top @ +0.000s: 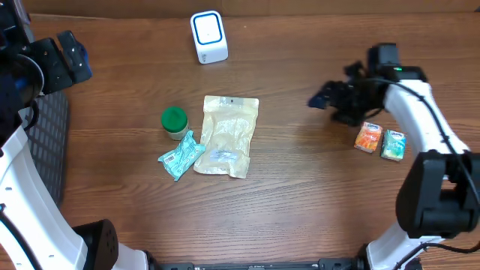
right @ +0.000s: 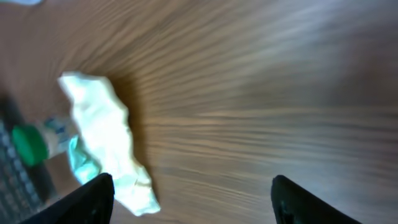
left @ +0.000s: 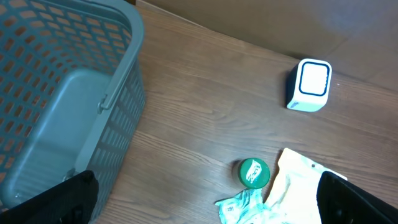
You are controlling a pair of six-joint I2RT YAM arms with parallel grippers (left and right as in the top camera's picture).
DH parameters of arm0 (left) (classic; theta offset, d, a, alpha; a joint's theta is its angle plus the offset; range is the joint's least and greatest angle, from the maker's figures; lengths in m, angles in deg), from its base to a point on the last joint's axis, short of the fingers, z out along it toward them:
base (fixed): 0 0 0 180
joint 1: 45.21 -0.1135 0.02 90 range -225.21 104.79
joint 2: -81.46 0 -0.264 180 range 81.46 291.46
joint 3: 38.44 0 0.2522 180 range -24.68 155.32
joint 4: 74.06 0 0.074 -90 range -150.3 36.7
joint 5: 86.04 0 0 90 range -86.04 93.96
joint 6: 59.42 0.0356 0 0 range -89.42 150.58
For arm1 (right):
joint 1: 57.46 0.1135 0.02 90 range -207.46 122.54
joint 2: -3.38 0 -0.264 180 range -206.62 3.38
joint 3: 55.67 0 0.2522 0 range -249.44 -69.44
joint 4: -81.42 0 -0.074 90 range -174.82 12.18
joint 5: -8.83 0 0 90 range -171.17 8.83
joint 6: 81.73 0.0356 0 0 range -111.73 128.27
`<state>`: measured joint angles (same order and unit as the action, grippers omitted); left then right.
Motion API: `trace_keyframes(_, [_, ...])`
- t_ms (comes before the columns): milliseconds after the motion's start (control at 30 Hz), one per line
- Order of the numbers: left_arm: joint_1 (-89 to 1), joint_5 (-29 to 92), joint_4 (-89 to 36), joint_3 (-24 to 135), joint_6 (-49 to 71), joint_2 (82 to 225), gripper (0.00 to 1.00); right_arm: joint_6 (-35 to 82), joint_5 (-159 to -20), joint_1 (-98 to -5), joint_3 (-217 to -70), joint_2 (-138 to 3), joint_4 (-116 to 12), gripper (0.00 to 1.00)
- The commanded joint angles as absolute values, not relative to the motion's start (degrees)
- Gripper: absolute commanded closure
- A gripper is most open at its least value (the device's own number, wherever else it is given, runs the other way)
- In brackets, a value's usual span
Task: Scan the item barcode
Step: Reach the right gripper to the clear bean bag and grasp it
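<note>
A white barcode scanner (top: 208,36) (left: 309,84) stands at the back of the table. Mid-table lie a cream pouch (top: 227,135) (right: 106,134), a green-capped bottle (top: 174,121) (left: 254,172) and a crumpled teal packet (top: 181,155) (left: 241,204). My right gripper (top: 321,99) (right: 193,200) hovers right of the pouch, open, with only bare wood between its fingers. An orange packet (top: 368,138) and a green packet (top: 394,144) lie on the table beside the right arm. My left gripper (top: 73,56) (left: 205,200) is high at the far left, open and empty.
A grey mesh basket (left: 118,93) (top: 46,142) stands at the table's left edge under my left arm. Bare wood lies between the pouch and the two small packets.
</note>
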<state>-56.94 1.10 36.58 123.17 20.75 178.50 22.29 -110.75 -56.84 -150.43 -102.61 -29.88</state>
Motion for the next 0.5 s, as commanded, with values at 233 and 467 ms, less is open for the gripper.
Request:
trace_keyframes(233, [-57.2,0.6,36.5,123.7,22.0,178.8,0.0,24.8,-113.2,-41.7,-150.8,-104.6,-35.1,0.21])
trace_keyframes(467, [-57.2,0.6,36.5,123.7,22.0,178.9,0.01,28.6,-113.3,-36.4,-150.8,-109.1,-37.6,0.22])
